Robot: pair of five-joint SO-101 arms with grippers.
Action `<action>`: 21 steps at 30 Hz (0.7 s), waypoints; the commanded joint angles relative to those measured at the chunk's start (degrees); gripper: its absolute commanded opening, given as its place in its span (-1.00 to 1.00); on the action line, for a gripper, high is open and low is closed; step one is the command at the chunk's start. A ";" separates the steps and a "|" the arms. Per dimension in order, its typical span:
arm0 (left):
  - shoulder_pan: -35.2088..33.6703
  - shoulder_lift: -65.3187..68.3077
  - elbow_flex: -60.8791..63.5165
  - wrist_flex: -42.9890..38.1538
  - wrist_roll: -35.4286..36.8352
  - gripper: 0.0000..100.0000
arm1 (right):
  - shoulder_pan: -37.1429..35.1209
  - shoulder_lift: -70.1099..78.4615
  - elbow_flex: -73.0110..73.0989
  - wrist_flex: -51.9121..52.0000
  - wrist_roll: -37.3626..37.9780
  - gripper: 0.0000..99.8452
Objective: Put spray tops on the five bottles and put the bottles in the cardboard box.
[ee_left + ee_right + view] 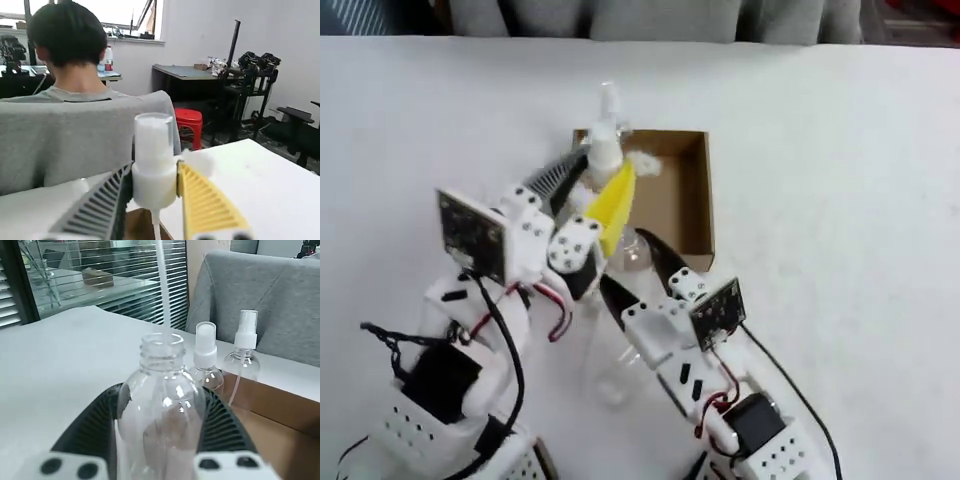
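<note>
- Right gripper (161,412) clamped on uncapped bottle (161,365), upright beside box (692,200): steadies neck for capping.
- Left gripper (155,182) pinches spray top (152,145) above it, tube over mouth.

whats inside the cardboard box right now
Two bottles with spray tops stand in the cardboard box. The left gripper and the spray top it holds hide part from above.
</note>
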 commanded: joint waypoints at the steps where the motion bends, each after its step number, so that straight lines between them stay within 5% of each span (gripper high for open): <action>1: 4.35 -4.44 4.22 -1.49 -0.09 -0.96 | 0.57 -0.84 0.53 0.22 0.26 -0.97; 21: 6.20 -11.21 19.25 -1.93 -0.18 -0.96 | 0.66 -0.84 0.53 0.22 0.26 -0.97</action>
